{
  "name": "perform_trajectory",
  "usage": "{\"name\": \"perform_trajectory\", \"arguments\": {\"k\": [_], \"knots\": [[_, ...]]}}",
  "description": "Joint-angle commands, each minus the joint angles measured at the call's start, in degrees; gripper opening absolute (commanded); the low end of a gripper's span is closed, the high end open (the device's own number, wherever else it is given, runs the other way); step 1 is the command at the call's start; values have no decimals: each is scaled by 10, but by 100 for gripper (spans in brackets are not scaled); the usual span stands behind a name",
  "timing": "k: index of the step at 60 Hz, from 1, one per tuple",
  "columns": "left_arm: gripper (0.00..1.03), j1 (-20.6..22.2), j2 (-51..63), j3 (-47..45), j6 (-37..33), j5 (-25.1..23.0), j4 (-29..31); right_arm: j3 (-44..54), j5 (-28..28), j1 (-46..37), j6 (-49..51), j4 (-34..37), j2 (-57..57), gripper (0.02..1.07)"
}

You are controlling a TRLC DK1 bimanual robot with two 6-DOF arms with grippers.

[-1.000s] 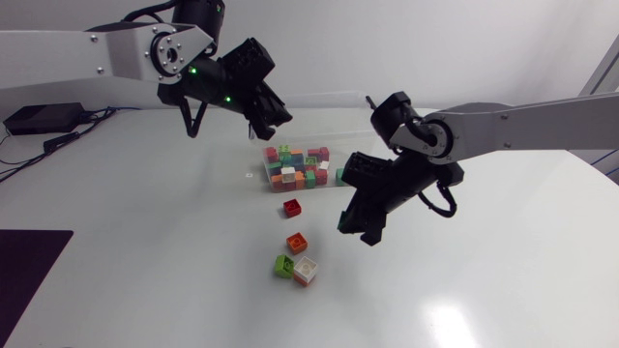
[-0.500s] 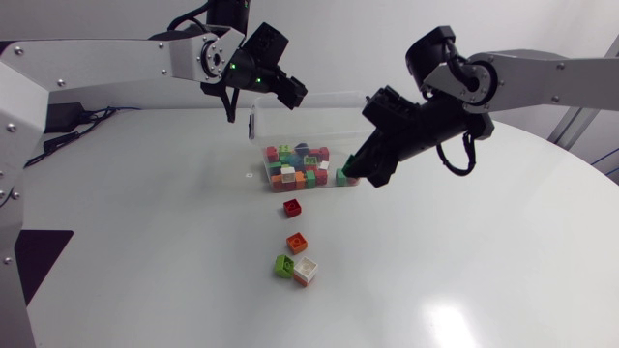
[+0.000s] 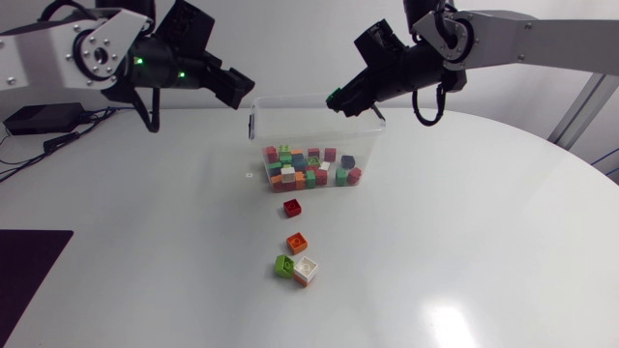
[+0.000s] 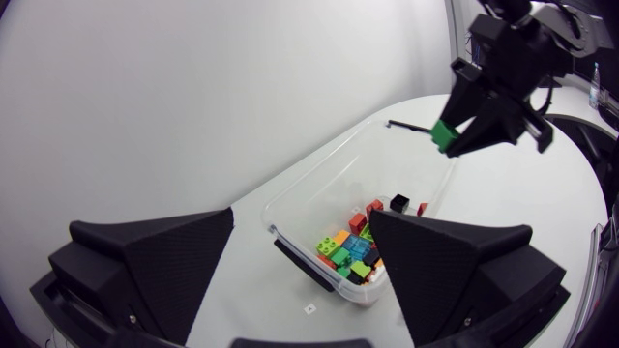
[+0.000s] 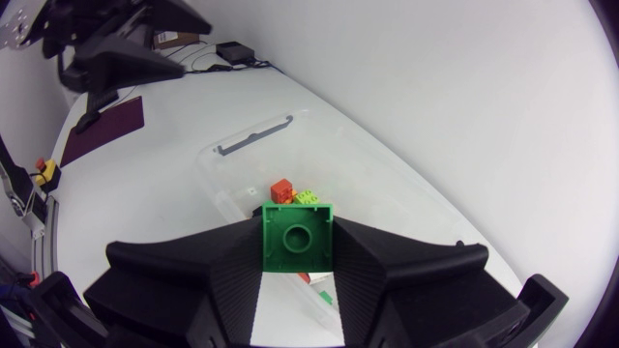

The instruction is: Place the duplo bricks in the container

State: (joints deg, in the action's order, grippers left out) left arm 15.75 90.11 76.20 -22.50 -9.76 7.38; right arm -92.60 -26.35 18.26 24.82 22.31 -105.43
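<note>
The clear container (image 3: 259, 130) stands at the table's back middle with several coloured duplo bricks in it. My right gripper (image 3: 338, 101) hangs over its far right rim, shut on a green brick (image 3: 333, 98); the right wrist view shows that green brick (image 5: 298, 232) between my fingers, above the container (image 5: 232, 184). My left gripper (image 3: 240, 89) is up and to the left of the container, open, with nothing in it. In the left wrist view the container (image 4: 329, 174) lies ahead of my wide-open left gripper (image 4: 305, 280). Loose on the table are a red brick (image 3: 292, 207), an orange brick (image 3: 297, 243), a green brick (image 3: 283, 266) and a white brick (image 3: 306, 271).
The loose bricks lie in a short line in front of the container, towards the table's middle. A dark mat (image 3: 29, 266) covers the table's near left edge.
My left gripper opened and swung back to the left, away from above the container. My right arm rose from near the table with the green brick to the container's far right rim.
</note>
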Motion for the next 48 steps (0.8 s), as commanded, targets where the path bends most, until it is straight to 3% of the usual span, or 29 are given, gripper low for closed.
{"name": "perform_trajectory", "arguments": {"k": [1, 18, 20, 25, 28, 36, 48], "knots": [[98, 2, -39, -75, -11, -1, -12, -34, 9, 5, -27, -11, -42, 29], [98, 47, -53, -203, -6, -1, -38, -92, 53, 27, -52, -62, -118, 30], [98, 53, -47, -214, -11, -1, -42, -105, 60, 27, -57, -72, -132, 39], [98, 60, -27, -221, -18, -1, -43, -153, 71, 27, -64, -58, -173, 80], [98, 62, -13, -222, -23, -1, -44, -167, 75, 28, -66, -53, -185, 91], [98, 66, 49, -207, -33, -11, -43, -158, 77, 28, -72, -53, -168, 95], [98, 75, 140, -176, -47, -26, -45, -49, 75, 18, -67, -79, -65, 95]]}}
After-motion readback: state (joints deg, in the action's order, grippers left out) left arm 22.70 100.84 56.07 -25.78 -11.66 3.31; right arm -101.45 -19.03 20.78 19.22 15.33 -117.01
